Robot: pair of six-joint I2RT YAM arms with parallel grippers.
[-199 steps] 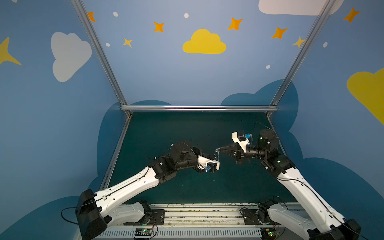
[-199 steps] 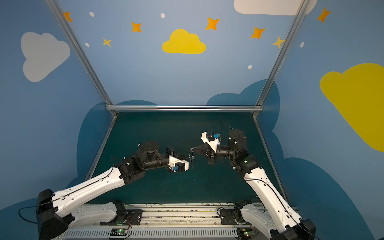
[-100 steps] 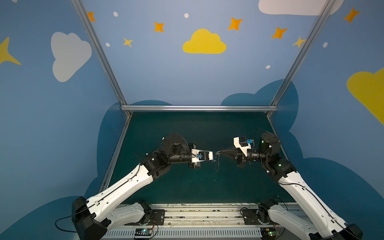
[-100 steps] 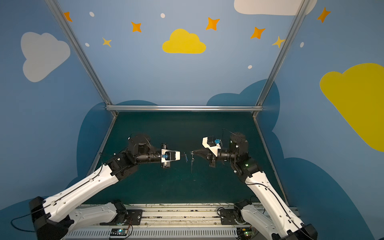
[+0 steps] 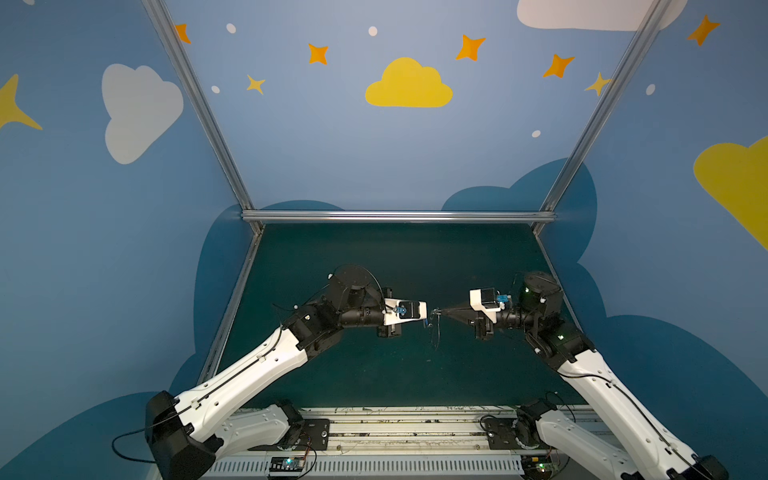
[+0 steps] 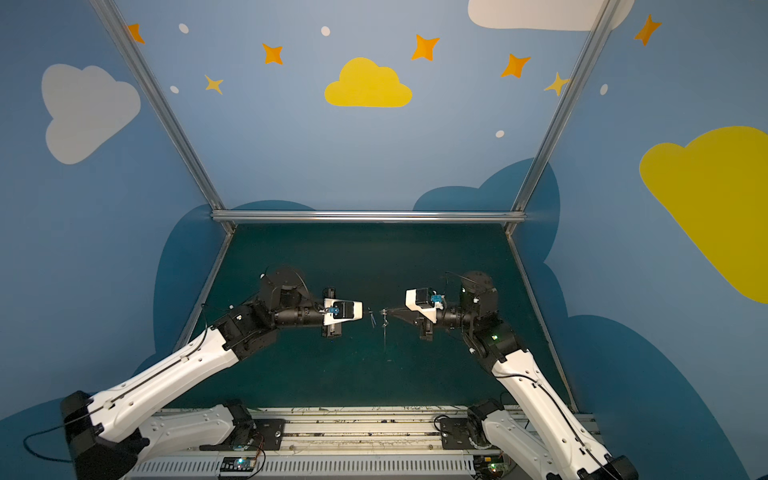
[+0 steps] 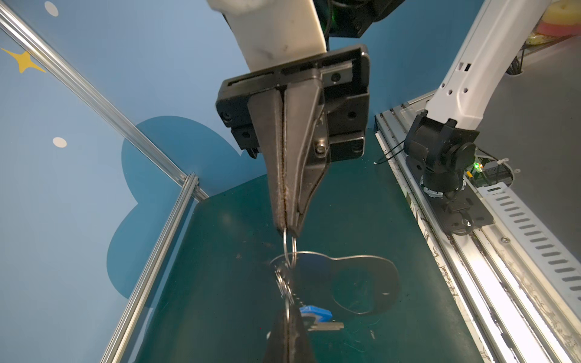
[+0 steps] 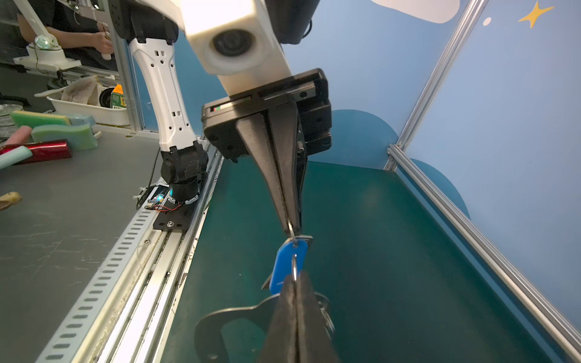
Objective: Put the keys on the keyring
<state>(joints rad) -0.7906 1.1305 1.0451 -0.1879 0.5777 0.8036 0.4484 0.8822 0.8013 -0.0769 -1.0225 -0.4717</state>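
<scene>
- Now, both arms hang above the green counter (image 5: pixel 374 270) and meet tip to tip near its middle, along a line running across it from side to side.
- The left pincer (image 8: pixel 292 228) is pressed together on a small split ring (image 8: pixel 292 235) that threads the keys (image 8: pixel 287 264). In a top view the keys (image 6: pixel 372 320) dangle just under its tips, clear of the counter.
- The right pincer (image 7: pixel 287 229) is also closed, clamped on a wire ring (image 7: pixel 289 250) of the keyring (image 7: pixel 361 283), whose grey plate hangs free below it.
- The relation that matters is that the keys lie straight ahead of the right pincer, between the two sets of tips and nearly touching them. The left arm is the nearer, since it carries them.
- The keyring's long axis runs down toward the counter. In both top views the keyring (image 5: pixel 434 337) shows edge-on as a thin line, and I judge its slotted end hangs lowest.
- The keys hang with the blue head up at the ring and the silver blade (image 7: pixel 327 327) pointing down and away from the tips.
- The small rings overlap in the wrist views, so I cannot tell whether the split ring is already linked to the keyring.
- Any joining move probably calls for a very short, fine approach along that tip-to-tip line.
</scene>
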